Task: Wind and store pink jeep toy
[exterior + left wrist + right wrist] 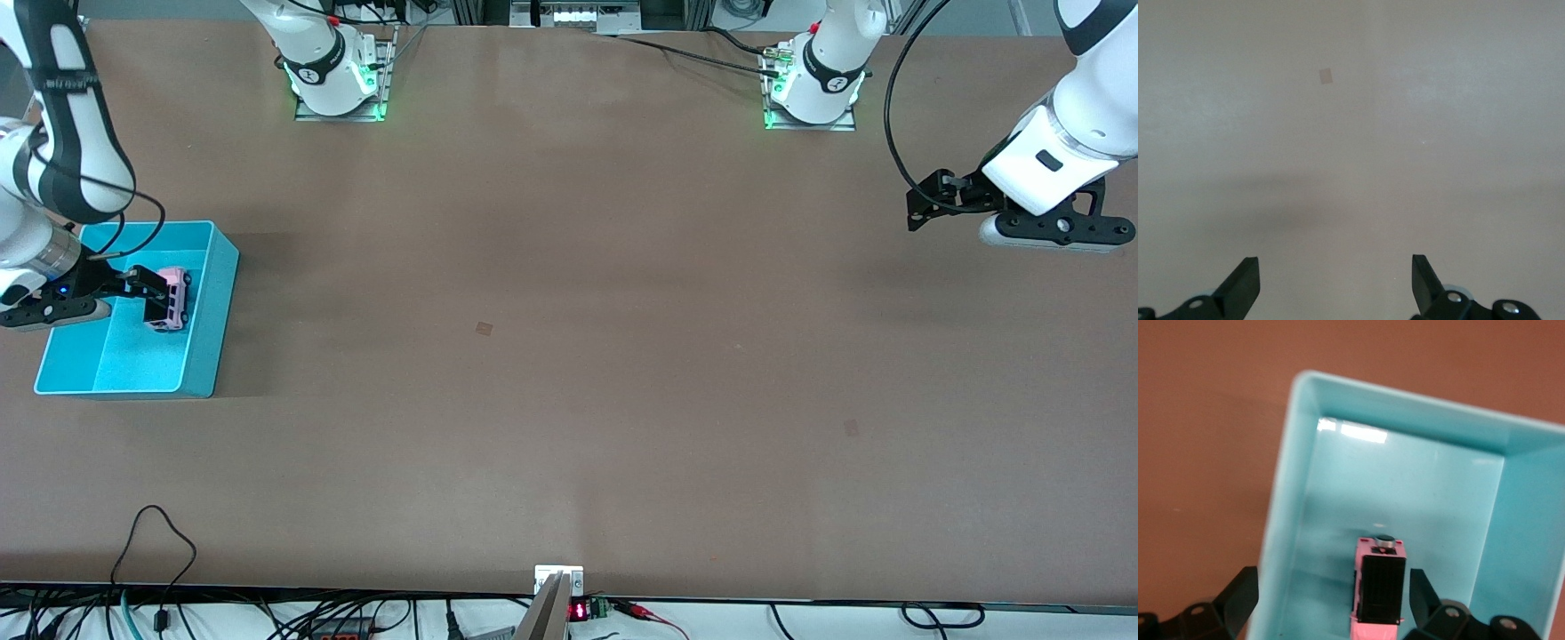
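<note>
Turquoise plastic walls of the bin surround the pink jeep toy, which sits low in the bin between the jaws of the right gripper. In the right wrist view the toy lies in the gap, and the jaws stand spread wide with clear space on either side of it, touching nothing. From the front view I cannot tell whether its wheels rest on the bin floor or it is just above it. This looks like the storing step at its close: the toy appears released inside the bin, so the next move calls for the right gripper to lift straight up, jaws kept wide, without catching the toy or the bin wall.

Its long axis runs along the gap between the jaws, roughly parallel to the bin's longer walls. Black ribbed roof faces up toward the wrist camera; which end is the nose I cannot tell.

Over bare table at its own end, the left gripper waits with jaws apart and empty.
</note>
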